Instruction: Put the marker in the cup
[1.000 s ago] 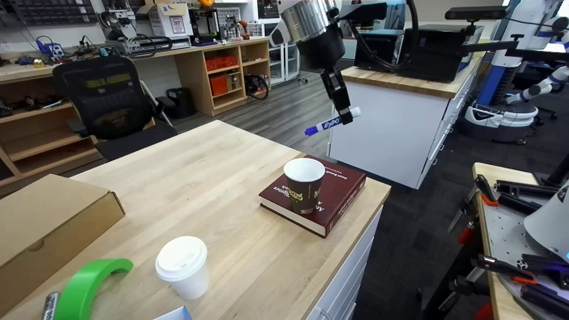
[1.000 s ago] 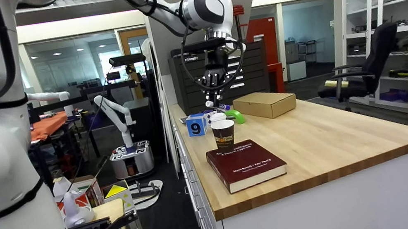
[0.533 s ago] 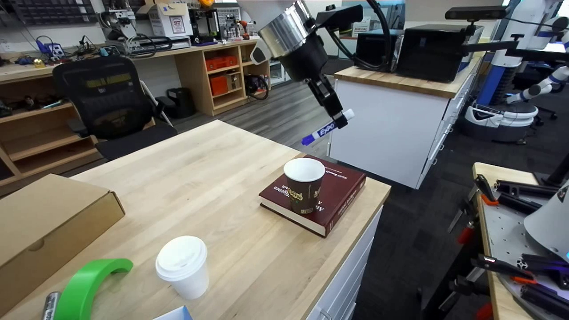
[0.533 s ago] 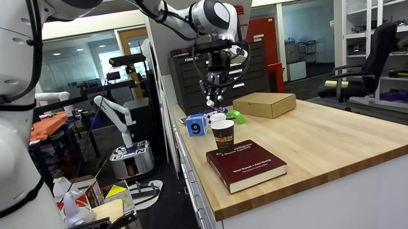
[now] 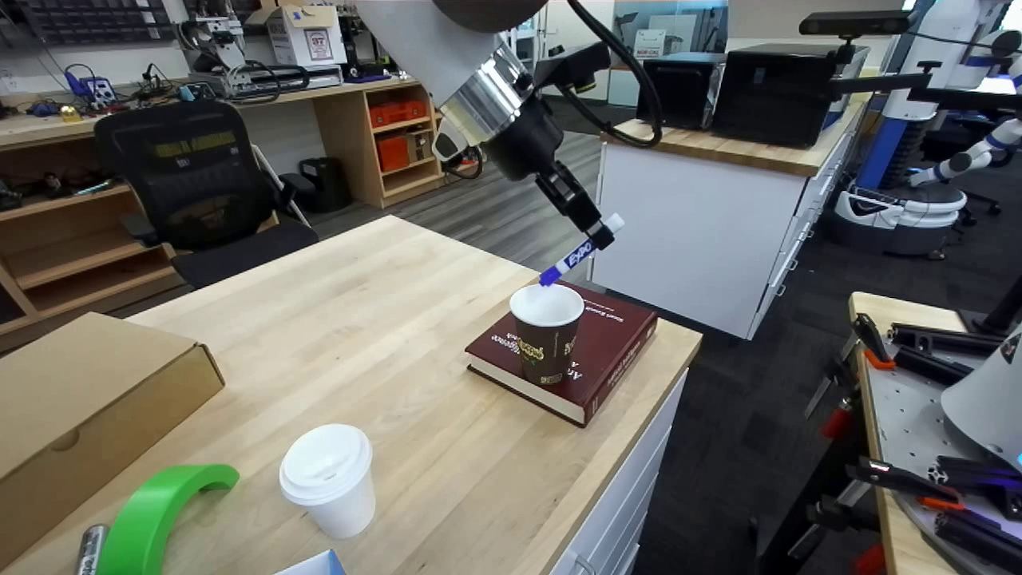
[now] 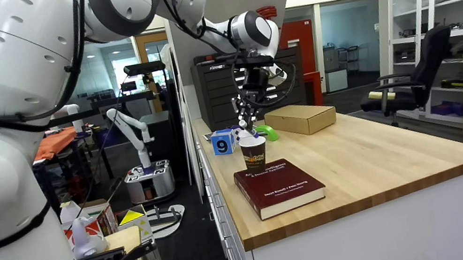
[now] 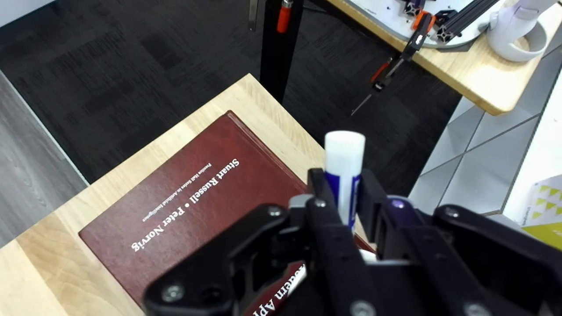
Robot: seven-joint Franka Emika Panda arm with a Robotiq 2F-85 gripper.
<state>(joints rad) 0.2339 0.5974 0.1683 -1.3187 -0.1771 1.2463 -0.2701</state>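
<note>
Purple-and-white marker: is clasped by the gripper, tilted more steeply and held lower than before; purple tip is brought near the rim of the brown cup, stood on the book.

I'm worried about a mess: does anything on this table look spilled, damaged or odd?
Nothing visibly spilled or damaged. Mildly odd: the cup stands upright on the dark red book instead of directly on the tabletop.
</note>
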